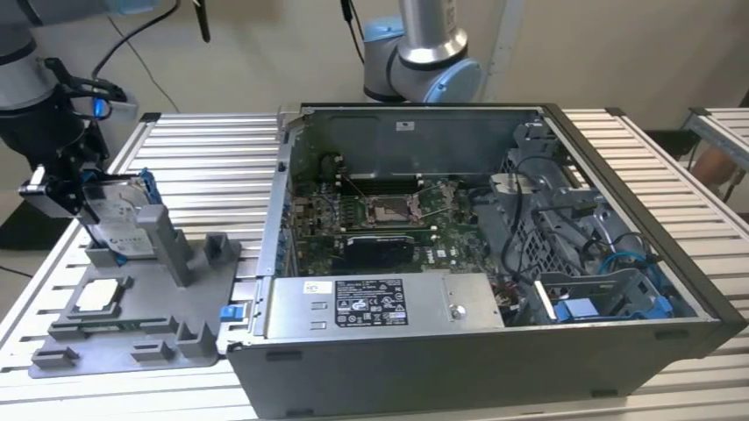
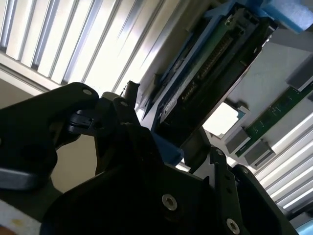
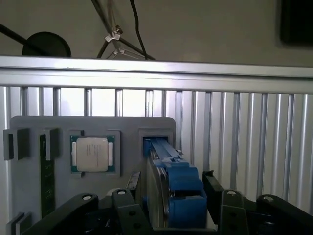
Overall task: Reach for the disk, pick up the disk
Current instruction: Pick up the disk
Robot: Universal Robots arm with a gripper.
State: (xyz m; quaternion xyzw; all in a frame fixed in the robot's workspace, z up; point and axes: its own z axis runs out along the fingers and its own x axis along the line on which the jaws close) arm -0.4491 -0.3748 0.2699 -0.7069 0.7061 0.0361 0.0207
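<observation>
One tool (image 3: pixel 171 180), fingers (image 3: pixel 213 188) spread, straddles the upright disk (image 3: pixel 162 148)

- The disk (image 1: pixel 115 215) is a silver-grey drive with a white label on its face and a blue carrier frame.
- It stands upright on edge in the grey fixture (image 1: pixel 153 303), at the exterior view's left.
</observation>
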